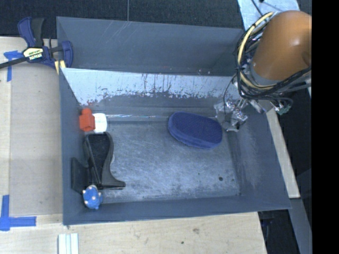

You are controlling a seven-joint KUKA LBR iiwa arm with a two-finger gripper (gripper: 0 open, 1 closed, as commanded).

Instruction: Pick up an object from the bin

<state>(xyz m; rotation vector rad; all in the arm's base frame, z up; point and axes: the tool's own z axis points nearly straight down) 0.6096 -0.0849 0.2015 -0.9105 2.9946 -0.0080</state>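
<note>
Where grey bin (159,46) floor nears back wall, right of centre, we see dark blue oval pad (195,130) lying flat. Gripper (233,118) just beside pad's right end, close to bin's right wall; we cannot tell whether jaws are open, shut or gripping anything. Orange cover (283,44) and cables on wrist above. Well apart at left: red-and-white block (92,121) near back, black angled piece (99,160) in front of it, small blue ball (91,197) just beside piece's front end.

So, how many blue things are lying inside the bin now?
2. A dark blue oval pad lies near the far wall, right of the middle. A small blue ball sits in the near left corner, against a black thing. The black thing might hide something small.
</note>
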